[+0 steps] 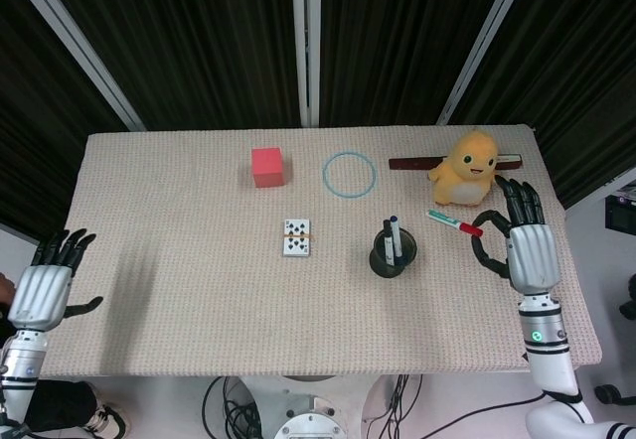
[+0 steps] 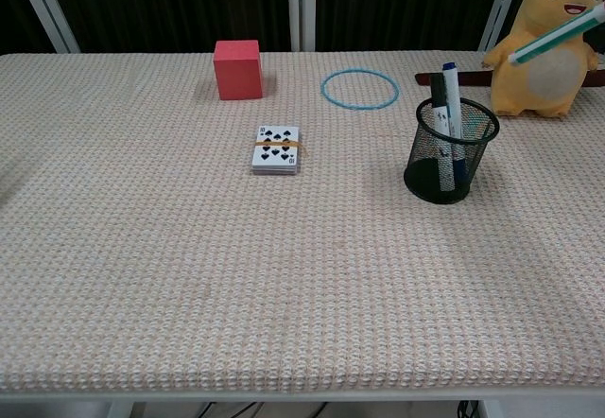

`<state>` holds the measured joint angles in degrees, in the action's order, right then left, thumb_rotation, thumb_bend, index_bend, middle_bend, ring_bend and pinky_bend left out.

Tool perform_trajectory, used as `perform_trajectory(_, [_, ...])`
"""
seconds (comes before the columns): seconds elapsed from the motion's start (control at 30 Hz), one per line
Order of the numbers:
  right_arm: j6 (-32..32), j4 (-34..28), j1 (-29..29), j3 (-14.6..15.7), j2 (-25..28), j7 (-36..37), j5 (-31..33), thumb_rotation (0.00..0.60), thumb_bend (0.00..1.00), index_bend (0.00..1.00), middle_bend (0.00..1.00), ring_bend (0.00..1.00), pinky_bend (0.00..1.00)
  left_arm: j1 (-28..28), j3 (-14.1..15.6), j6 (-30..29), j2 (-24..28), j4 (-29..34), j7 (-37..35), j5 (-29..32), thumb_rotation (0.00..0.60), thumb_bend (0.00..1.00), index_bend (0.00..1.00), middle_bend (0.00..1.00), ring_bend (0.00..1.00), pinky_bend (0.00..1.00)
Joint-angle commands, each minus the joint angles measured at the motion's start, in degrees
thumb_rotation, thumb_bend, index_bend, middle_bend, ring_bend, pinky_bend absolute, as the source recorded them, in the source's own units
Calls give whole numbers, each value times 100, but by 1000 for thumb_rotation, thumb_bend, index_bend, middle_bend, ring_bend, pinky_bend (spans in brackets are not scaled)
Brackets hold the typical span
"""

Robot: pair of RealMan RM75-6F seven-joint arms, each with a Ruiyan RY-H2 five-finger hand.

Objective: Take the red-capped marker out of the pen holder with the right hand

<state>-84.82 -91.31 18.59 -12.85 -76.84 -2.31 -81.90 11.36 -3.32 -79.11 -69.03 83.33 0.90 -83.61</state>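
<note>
Pointing left (capped end rightward): marker (image 1: 454, 223)

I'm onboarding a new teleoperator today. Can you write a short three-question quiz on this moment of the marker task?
1. True or false: the red-capped marker is out of the pen holder.
2. Which hand holds it? A) left hand B) right hand C) neither
3. Fill in: the blue ring lies between the red cube and the ____ plush toy.

Key: 1 true; 2 B; 3 yellow.
</note>
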Motion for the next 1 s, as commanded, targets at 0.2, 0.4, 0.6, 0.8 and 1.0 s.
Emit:
perform_trajectory(0.2, [417,999,204,147,-616,-15,55,600,372,725,73,0,0,25,0,45,5,15,42,11,600,61,111,58,0,44])
perform_trajectory(0.4, [578,1504,286,336,-1005,-354,-12,600,370,730,73,0,0,35,-14,83,23,21,53,60,600,62,112,58,0,44])
perform_trajectory(0.6, [871,1548,284,686,-938,-469,-192,600,302,498,31,0,0,36,-7,105,6,-21,10,74,600,62,112,58,0,44])
perform_trajectory(0.8, [1241,1057,327,945,-477,-99,-373,600,63,0,0,0,0,26,13,46,-2,-49,-56,-5,600,62,120,58,0,44])
perform_trajectory(1.0, [756,881,130,1028,-173,99,-714,600,31,0,0,0,0,-5,20,-12,8,-22,-43,-17,600,61,120,58,0,44])
